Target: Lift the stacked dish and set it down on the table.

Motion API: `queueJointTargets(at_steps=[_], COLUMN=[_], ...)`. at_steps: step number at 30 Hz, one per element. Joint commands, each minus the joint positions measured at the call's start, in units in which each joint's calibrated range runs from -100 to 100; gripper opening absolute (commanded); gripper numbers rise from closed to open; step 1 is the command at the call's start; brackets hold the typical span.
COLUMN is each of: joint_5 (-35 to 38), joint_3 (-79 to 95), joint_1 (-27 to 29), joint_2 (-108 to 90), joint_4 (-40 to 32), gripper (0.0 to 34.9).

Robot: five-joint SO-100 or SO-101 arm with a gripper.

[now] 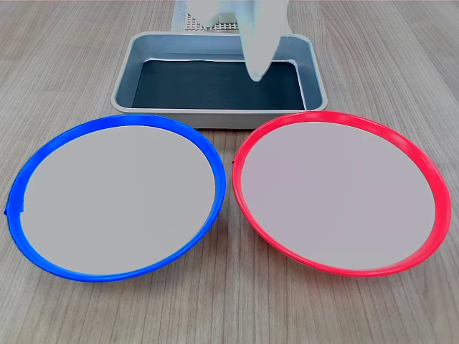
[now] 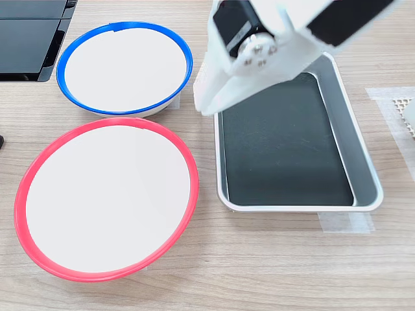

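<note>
Our gripper [image 2: 209,103] hangs over the grey tray [image 2: 363,168], grasp unclear; the red-rimmed plate [image 1: 337,201] rests on the table [image 1: 72,57], seemingly done; we retreat next.

The tabletop [image 2: 272,272] is the only furniture in view and fills both exterior views edge to edge. Its surface is light grey-brown wood grain, with the grain running away from the camera in the first exterior view and across the second. In the second exterior view, a dark flat panel [image 2: 29,39] lies well to the left of the pincer [image 2: 209,103], at the upper corner. One pale tape strip [image 2: 388,97] lies far right of the pincer; another tape strip [image 2: 347,222] lies below and to its right. Lighting is even and diffuse; shadows on the tabletop are soft and faint.
</note>
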Motion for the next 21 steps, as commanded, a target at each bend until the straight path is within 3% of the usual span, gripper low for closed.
queueJointTargets(at_steps=[1,4,10,21], joint_5=[-2.9,-5.6,-6.5,-7.9], joint_3=[2.1,14.8,39.5,56.5], joint_1=[5.9,9.2,9.9,11.0], joint_2=[-13.6,-26.9,-49.1,-73.1], joint_4=[-2.4,-7.7,-11.1,1.4], gripper=[0.0,0.0,0.0,0.0])
